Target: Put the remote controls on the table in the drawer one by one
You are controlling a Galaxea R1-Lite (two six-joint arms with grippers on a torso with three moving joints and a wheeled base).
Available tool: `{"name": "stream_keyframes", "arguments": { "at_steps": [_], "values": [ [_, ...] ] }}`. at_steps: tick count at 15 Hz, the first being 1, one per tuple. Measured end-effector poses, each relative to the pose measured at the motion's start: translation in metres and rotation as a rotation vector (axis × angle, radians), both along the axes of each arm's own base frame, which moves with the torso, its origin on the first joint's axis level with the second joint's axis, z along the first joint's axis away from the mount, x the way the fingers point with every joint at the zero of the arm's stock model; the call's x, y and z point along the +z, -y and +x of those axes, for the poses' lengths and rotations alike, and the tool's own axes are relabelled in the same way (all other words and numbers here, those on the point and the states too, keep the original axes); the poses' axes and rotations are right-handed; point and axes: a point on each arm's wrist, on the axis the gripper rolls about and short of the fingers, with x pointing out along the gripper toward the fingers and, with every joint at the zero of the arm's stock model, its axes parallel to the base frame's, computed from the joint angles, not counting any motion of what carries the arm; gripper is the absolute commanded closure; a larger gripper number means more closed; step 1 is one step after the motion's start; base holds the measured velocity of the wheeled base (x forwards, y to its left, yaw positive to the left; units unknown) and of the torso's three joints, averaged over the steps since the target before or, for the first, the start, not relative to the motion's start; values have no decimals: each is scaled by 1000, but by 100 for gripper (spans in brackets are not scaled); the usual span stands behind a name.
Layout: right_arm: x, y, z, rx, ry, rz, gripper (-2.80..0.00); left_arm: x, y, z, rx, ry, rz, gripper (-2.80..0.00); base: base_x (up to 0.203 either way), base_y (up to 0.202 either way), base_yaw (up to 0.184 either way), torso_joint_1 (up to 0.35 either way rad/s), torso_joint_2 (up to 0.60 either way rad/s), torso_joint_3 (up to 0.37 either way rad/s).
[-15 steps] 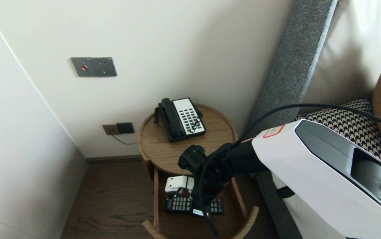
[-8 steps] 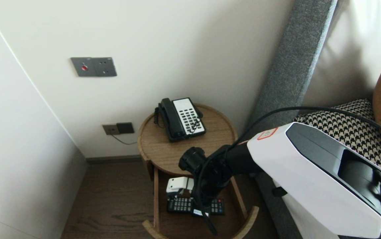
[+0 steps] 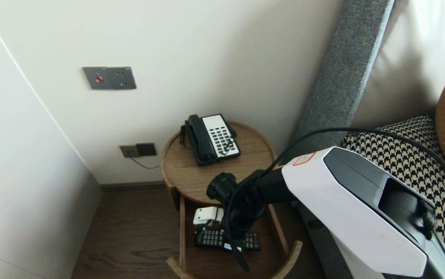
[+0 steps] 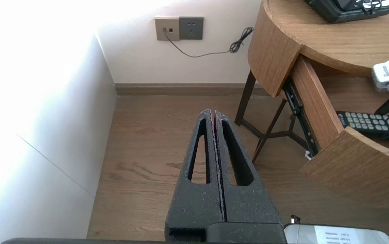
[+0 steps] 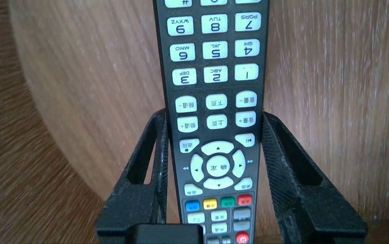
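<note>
The right gripper (image 5: pixel 213 113) clamps the black, white-buttoned plastic remote control (image 5: pixel 214 67) lengthwise between its fingers, crosswise between the open wooden drawer's (image 3: pixel 182 232) side walls; the closed, empty left gripper (image 4: pixel 213 112) hangs well apart.

The telephone (image 3: pixel 211 138) sits on the side table (image 3: pixel 185 174), toward twelve o'clock. At six o'clock, under the top, the open drawer (image 3: pixel 280 232) holds the remote (image 3: pixel 209 239), between the jaws of the right gripper (image 5: pixel 213 115). A wall socket (image 3: pixel 138 150) lies at nine o'clock.
</note>
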Motion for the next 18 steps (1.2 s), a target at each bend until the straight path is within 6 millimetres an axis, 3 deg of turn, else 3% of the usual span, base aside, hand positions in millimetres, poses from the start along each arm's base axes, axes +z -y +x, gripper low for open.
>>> {"name": "stream_keyframes", "arguments": {
  "at_steps": [18],
  "values": [
    [-17,-2,10,-13,-30,-31,0,0,0,0,0,0,0,0,0,0,0,0,0,0]
  ]
}}
